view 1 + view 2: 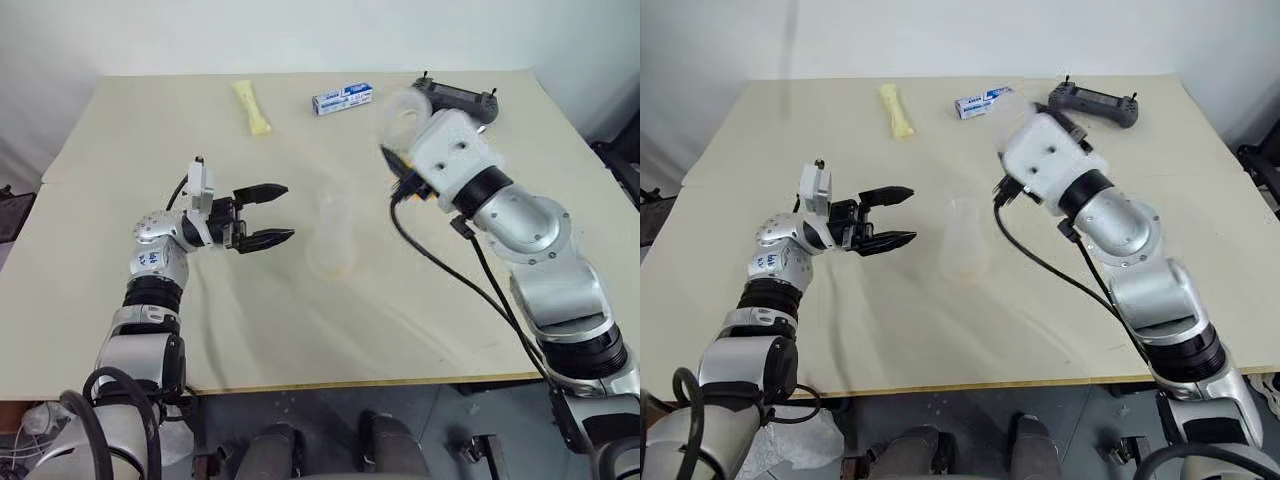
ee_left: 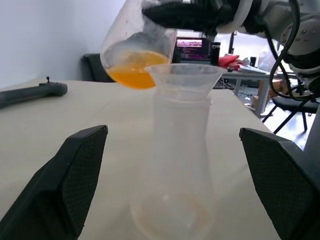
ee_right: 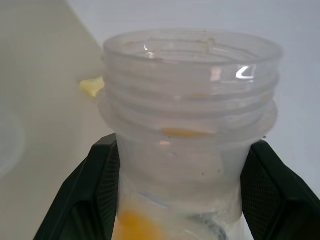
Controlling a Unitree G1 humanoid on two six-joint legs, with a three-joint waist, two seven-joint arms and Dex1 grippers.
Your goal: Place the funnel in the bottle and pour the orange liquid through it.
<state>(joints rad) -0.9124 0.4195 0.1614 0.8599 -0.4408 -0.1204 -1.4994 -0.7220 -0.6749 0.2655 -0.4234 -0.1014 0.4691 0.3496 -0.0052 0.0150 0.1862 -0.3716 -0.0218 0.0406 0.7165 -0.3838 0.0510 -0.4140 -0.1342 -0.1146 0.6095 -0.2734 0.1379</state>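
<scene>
Funnel (image 2: 184, 76) sits in the bottle (image 2: 176, 165), between the open left claw's (image 2: 175, 190) fingers.

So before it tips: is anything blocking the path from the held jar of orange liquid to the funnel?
Nothing visible: the clear plastic funnel sits open in the clear flask-like bottle, beside the orange liquid.

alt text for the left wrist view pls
A clear funnel sits in the neck of an empty clear bottle on the table, between open black fingers. Behind, the right gripper tilts a jar of orange liquid toward it.
</scene>
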